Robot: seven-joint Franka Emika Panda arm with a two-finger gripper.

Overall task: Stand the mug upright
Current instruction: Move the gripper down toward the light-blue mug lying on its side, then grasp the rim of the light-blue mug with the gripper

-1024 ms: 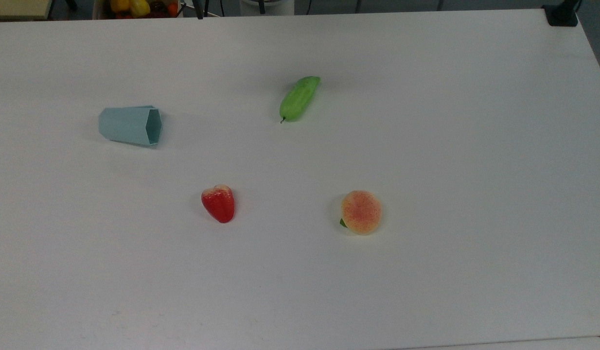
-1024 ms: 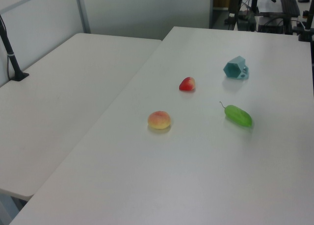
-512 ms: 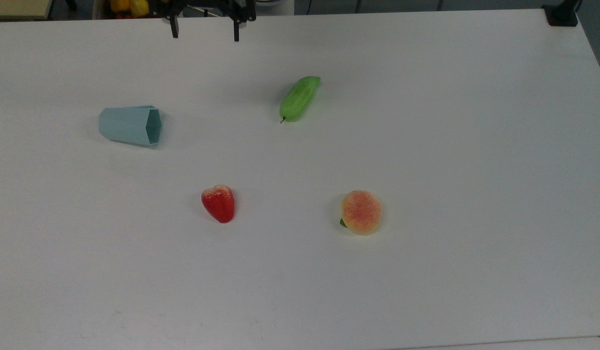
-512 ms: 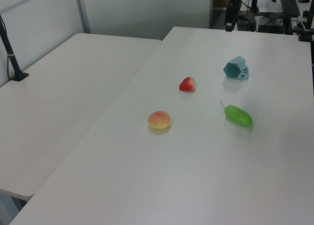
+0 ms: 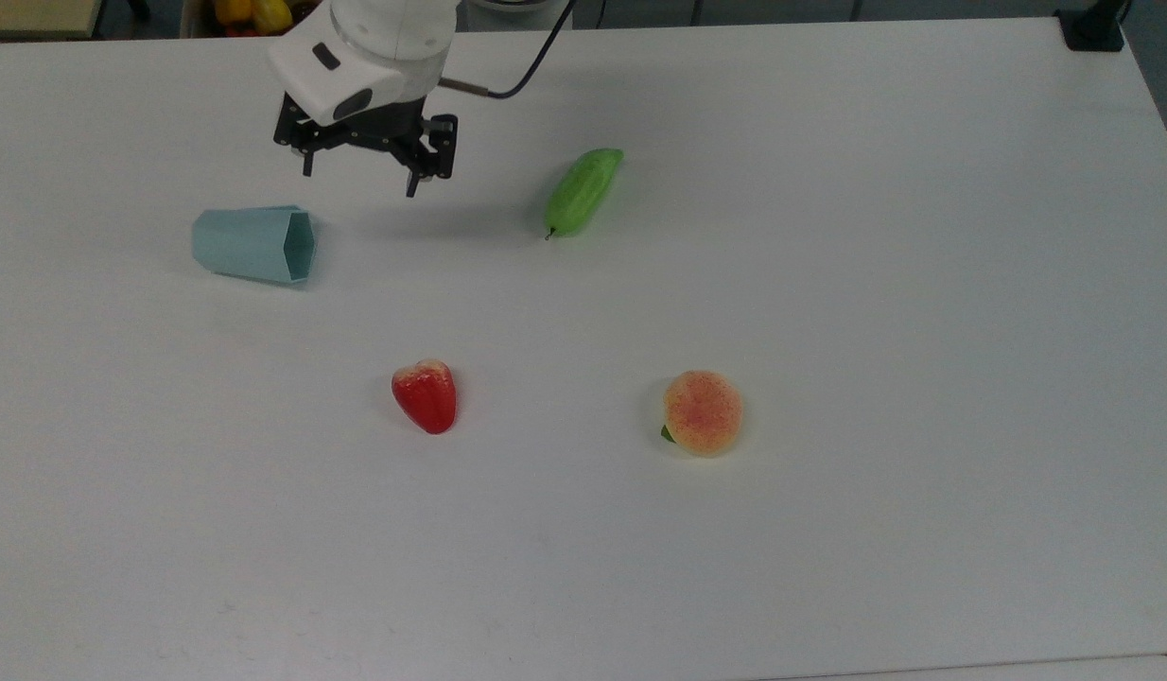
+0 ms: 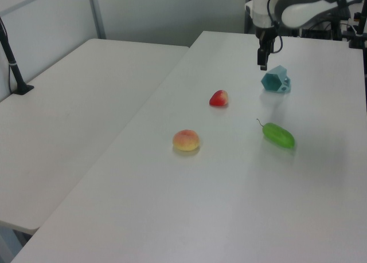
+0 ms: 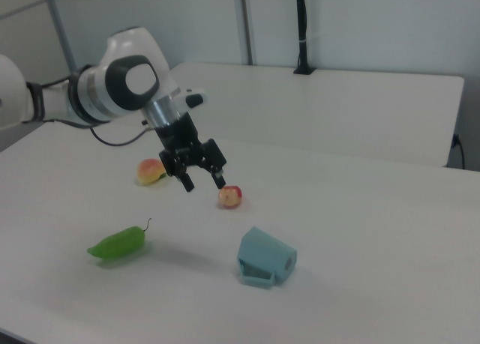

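Top view: my gripper (image 5: 361, 184) hangs above the white tabletop (image 5: 829, 284) with its jaws spread wide and nothing between them. The mug (image 5: 253, 245), a pale blue-green faceted cup, lies on its side just below and toward the top view's left of the jaws, apart from them. Its hexagonal mouth faces the top view's right and its narrower base points left. A green cucumber (image 5: 583, 192) lies well off on the other side of the jaws. A red strawberry (image 5: 425, 395) and a peach (image 5: 703, 412) sit farther still, toward the near edge.

Left view: the gripper (image 6: 262, 58) hovers just above the mug (image 6: 276, 80), clear of it, with the open rim turned toward the camera.

Right view: the jaws (image 7: 202, 176) are plainly parted, raised off the tabletop, with the mug (image 7: 265, 258) lower and to the right view's right, mouth turned toward the right view's left.

I judge this to be the approach step. To do it well, I would shift over the mug and turn the wrist so the jaws straddle two opposite flat facets near the wide rim. Then I would descend without nudging it, since a tapered cup may roll in an arc. After that I would close gently, lift slightly and rotate until the base faces down.
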